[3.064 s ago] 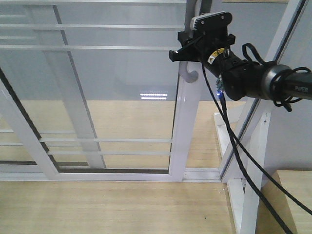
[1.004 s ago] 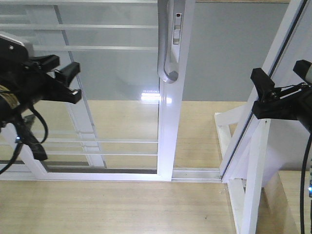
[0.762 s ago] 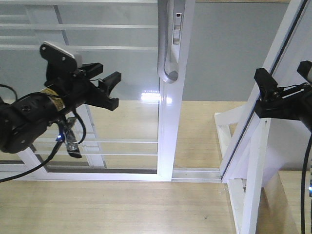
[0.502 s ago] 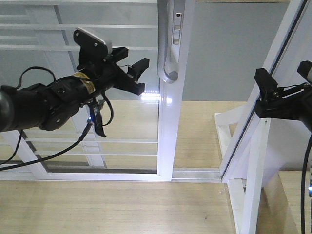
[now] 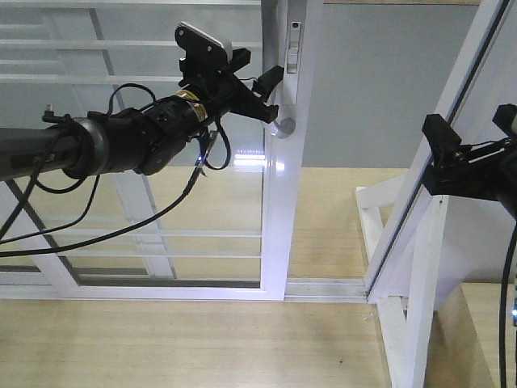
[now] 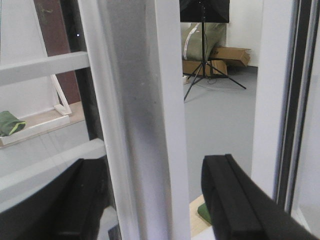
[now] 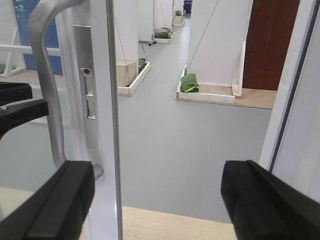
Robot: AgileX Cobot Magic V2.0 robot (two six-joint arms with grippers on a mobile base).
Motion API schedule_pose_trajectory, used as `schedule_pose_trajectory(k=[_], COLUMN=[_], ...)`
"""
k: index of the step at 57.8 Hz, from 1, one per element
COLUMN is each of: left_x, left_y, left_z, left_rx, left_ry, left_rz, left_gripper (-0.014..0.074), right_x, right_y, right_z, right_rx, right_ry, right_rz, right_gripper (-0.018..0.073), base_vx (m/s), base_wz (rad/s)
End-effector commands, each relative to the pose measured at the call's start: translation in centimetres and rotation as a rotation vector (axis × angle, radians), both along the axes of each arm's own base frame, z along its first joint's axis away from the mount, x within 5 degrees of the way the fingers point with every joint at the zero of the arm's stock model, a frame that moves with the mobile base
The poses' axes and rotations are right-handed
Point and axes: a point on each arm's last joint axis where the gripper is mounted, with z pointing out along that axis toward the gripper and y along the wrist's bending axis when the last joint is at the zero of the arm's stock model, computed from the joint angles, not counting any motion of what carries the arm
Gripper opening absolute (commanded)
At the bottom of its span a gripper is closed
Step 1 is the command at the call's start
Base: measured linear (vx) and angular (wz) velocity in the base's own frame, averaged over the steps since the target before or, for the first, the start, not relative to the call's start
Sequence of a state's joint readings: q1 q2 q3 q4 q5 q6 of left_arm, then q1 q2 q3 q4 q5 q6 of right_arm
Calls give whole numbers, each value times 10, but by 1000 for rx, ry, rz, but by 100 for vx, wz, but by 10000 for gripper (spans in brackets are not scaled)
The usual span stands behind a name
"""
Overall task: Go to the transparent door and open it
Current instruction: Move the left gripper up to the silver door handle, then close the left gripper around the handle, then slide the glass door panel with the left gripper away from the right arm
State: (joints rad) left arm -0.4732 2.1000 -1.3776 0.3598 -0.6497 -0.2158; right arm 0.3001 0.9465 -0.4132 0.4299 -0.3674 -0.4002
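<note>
Clear glass in a white frame, crossed by thin white horizontal bars, the transparent door (image 5: 218, 210) fills the left and centre of the front view. Its handle stile stands upright mid-picture, well apart from the slanted white frame post (image 5: 464, 81) at the right, with grey floor (image 5: 371, 97) showing between them. A curved silver-grey pull handle (image 5: 282, 125) runs down that stile. The left gripper (image 5: 269, 95) has its jaws spread wide, one on each side of the handle, not clamped on it. Half a second ago it was short of the handle, out over the glass. The right gripper (image 5: 472, 133) is wide open and empty beside the post, as it was then. Three seconds ago it was at the handle, and the stile stood farther right.
</note>
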Motion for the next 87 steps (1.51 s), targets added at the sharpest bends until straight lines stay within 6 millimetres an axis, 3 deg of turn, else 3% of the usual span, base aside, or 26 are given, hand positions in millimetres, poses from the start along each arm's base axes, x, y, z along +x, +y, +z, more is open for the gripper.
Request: schedule_pose_trajectory(k=[1, 29, 57, 87], left_x=[5, 34, 35, 52], left_y=[-4, -12, -9, 30], left_z=[45, 38, 39, 47], left_rx=[-103, -135, -61, -171], left_ry=[-122, -127, -196, -230], left_rz=[-3, 65, 103, 235], left_gripper=[531, 493, -9, -6], right_x=[1, 1, 1, 1], right_y=[-3, -2, -2, -2], right_z=[18, 17, 17, 17], right_rx=[3, 3, 2, -46], right_ry=[-108, -97, -97, -103], right_rz=[-24, -21, -21, -19], right_gripper=[574, 574, 574, 574], base_vx=[0, 0, 0, 0], base_wz=[0, 0, 0, 0])
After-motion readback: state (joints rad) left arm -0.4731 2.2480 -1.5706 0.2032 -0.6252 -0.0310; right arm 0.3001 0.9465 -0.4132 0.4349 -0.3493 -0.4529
